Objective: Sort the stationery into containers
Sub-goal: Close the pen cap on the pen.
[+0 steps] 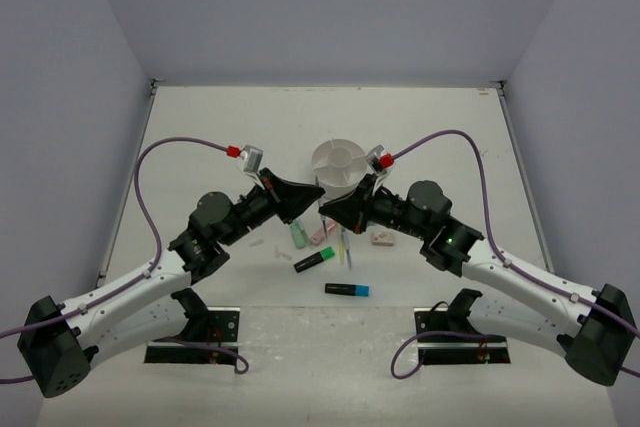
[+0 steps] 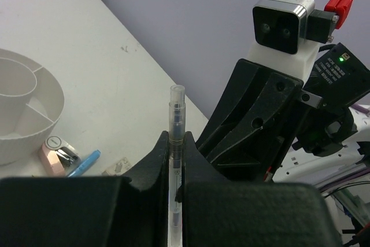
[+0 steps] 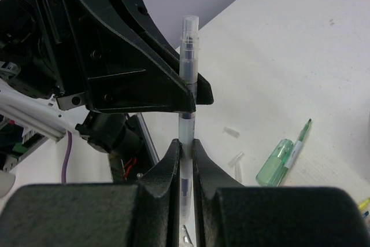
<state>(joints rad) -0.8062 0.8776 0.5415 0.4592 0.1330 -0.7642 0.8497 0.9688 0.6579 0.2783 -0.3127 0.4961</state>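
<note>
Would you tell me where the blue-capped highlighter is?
In the top view, the blue-capped highlighter lies centrally on the table, nearest its near edge, just right of the green-capped highlighter.

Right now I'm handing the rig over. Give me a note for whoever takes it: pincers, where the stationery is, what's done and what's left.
Grips: left pincer is shut on the clear pen. The right pincer is shut on the same pen, which is held between the two arms, off the table.
The organiser has nothing visible in it.
Loose on the table in front of it: mint marker, pink marker, green highlighter, blue highlighter, eraser, thin pens.
Done: nothing sorted, as far as shows.
Left: one pincer lets go, the pen goes in, then everything else.
</note>
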